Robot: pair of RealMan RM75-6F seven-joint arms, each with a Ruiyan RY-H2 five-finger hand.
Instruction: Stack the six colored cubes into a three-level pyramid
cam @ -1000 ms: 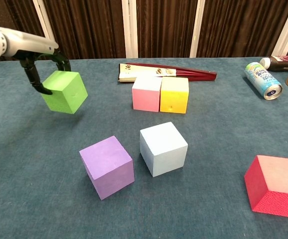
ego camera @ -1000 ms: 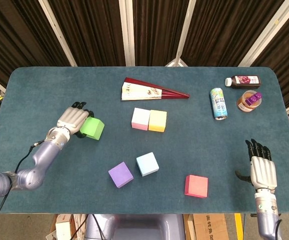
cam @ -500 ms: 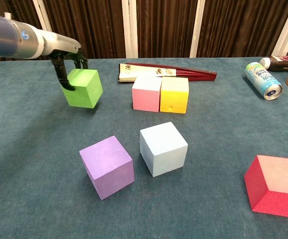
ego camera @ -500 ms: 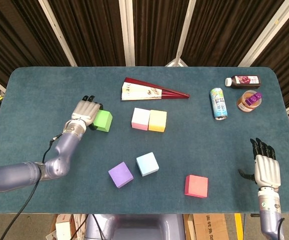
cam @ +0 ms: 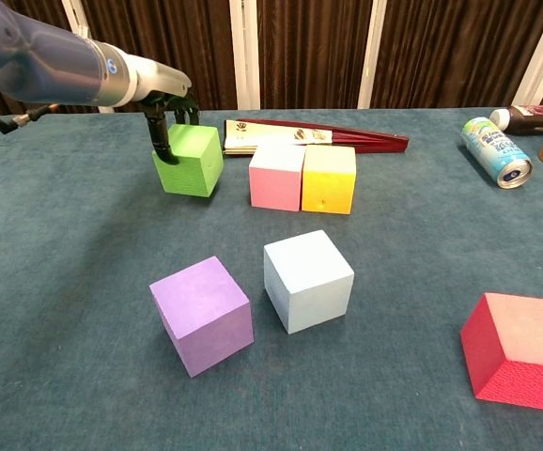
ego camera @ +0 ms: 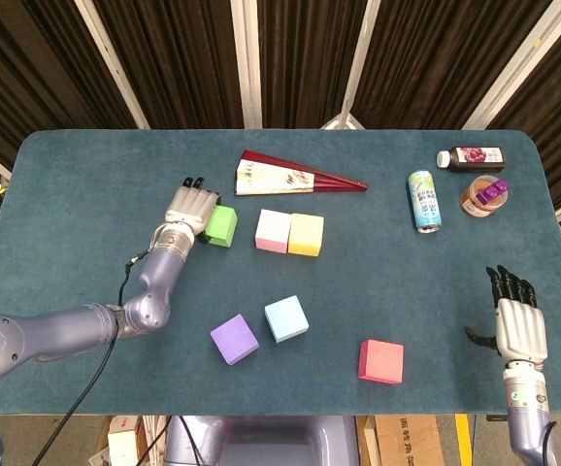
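The left hand (ego camera: 188, 207) grips the green cube (ego camera: 220, 225), its thumb on the cube's near side and its fingers on the far side. The cube sits tilted just left of the pink cube (ego camera: 273, 231), apart from it; whether its lower edge touches the bench (ego camera: 86, 194) cannot be told. The pink cube and the yellow cube (ego camera: 307, 234) stand side by side, touching, in the middle of the bench. Behind them lies a folded red fan (ego camera: 295, 176).

Nearer the robot, the light blue cube (ego camera: 286, 318) and the purple cube (ego camera: 234, 339) sit close together but apart, each turned a little. The red cube (ego camera: 381, 361) lies further right, well apart from both.

The right hand (ego camera: 519, 327) hovers at the near right corner of the bench, holding nothing, its fingers (ego camera: 511, 288) straight and slightly apart, pointing away from the robot. It shows only in the head view.

At the far right of the bench a can (ego camera: 423, 201) lies on its side. Near it a dark bottle (ego camera: 472, 156) also lies on its side, and an orange jar (ego camera: 481, 196) with a purple lid stands just beside it.
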